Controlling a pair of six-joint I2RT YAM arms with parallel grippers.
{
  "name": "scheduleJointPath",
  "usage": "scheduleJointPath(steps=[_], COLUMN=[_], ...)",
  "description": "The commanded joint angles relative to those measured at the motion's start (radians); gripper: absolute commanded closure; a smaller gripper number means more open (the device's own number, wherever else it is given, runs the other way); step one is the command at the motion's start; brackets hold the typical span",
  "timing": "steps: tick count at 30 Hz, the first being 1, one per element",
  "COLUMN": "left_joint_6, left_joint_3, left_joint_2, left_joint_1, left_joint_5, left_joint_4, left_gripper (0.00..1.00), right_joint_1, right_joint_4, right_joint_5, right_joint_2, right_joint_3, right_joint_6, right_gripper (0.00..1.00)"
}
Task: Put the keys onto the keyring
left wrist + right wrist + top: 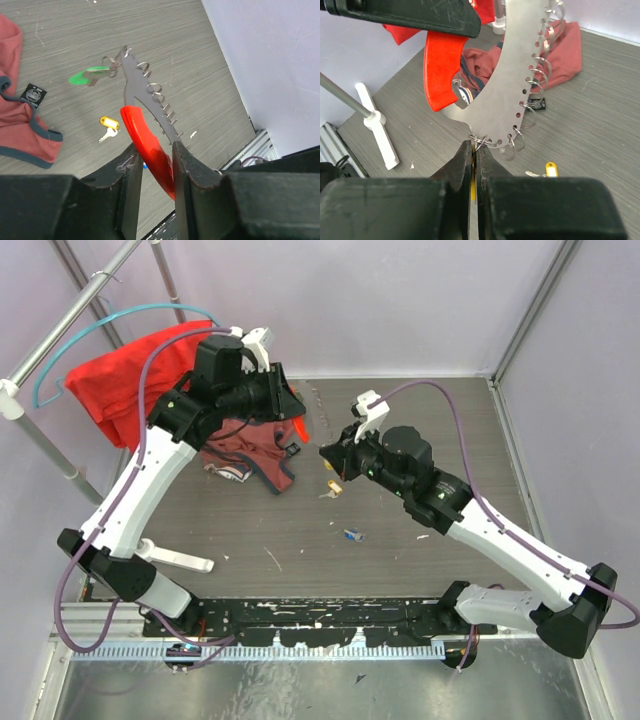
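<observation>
Hold the keyring (505, 95) steady in the right gripper's (474, 148) shut jaws, left gripper's (156, 147) jaws loose round the red tag (142, 132).

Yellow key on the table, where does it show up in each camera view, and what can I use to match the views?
Top external: the yellow key lies on the table near the picture's centre.
Left wrist: yellow key left of centre, below the green key.
Right wrist: yellow key near the bottom, right of centre.
Shared landmark: the dull red garment with dark trim, in all three views.
</observation>
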Motion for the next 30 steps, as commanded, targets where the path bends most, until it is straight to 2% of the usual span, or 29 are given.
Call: scheduleJointPath(steps=[1,12,18,23,30], left_joint_6=[-0.018,-0.022,-0.019,-0.015,0.068], left_joint_3=[-0.044,-0.134,-0.183,-0.243,-0.317], left_joint_2=[-0.043,-0.087,-0.124,-0.169,-0.244], left_joint_1=[0.006,0.025,0.043,0.06,0.07], left_joint_5=[0.012,0.059,0.099,0.141,0.141], left_joint_4=[0.093,0.153,0.164,0.163,0.173], left_gripper=[0.62,0.51,0.46,0.42,0.33], right_joint_1=[0.003,0.001,0.001,0.002,0.001], right_joint_4=[-0.12,-0.24,-0.216,-0.191,-0.192], right_joint_5=[0.098,0.175,0.235,0.289,0.233], right_joint_2=[-0.001,-0.017,-0.05,-0.065,-0.097], right_joint_3=[0.107,0.17,0.152,0.15,0.153], right_joint_6=[-0.074,-0.366,-0.573,-0.663,-0.889], right_gripper=[0.99,0.99,0.99,0.99,0.99])
